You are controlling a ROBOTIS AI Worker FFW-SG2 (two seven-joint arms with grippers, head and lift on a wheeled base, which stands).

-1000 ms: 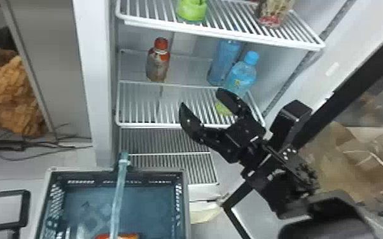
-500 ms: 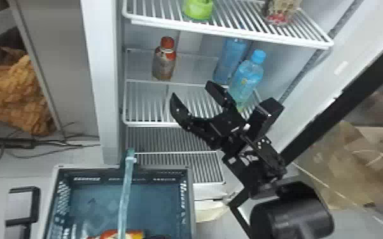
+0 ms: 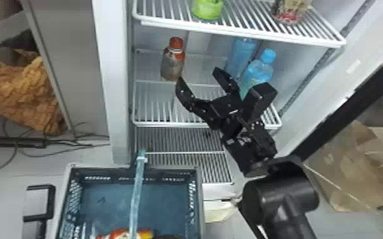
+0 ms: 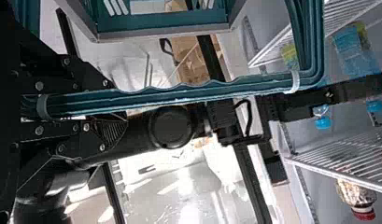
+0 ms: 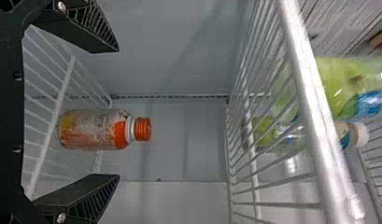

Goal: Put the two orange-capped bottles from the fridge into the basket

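Note:
An orange-capped bottle (image 3: 172,63) stands on the fridge's middle shelf, at the left. My right gripper (image 3: 199,76) is open in front of that shelf, a little right of the bottle. In the right wrist view the bottle (image 5: 97,130) lies sideways, farther off and between the two spread fingers of the right gripper (image 5: 117,112), untouched. Below the fridge's opening is the basket (image 3: 198,190), with an orange, white and yellow item (image 3: 121,234) inside. In the left wrist view my left gripper (image 4: 93,101) is closed around the basket's teal handle (image 4: 179,93).
Blue-capped bottles (image 3: 257,73) stand right of the gripper on the same shelf. Above, the upper wire shelf (image 3: 241,31) holds a green container (image 3: 207,8) and a red-based item (image 3: 289,12). The fridge's side wall (image 3: 114,79) rises at left; the open door's dark edge (image 3: 353,101) slants at right.
My right gripper has moved left and farther up toward the orange-capped bottle, staying open. The head view has shifted slightly, so fridge and basket appear farther right.

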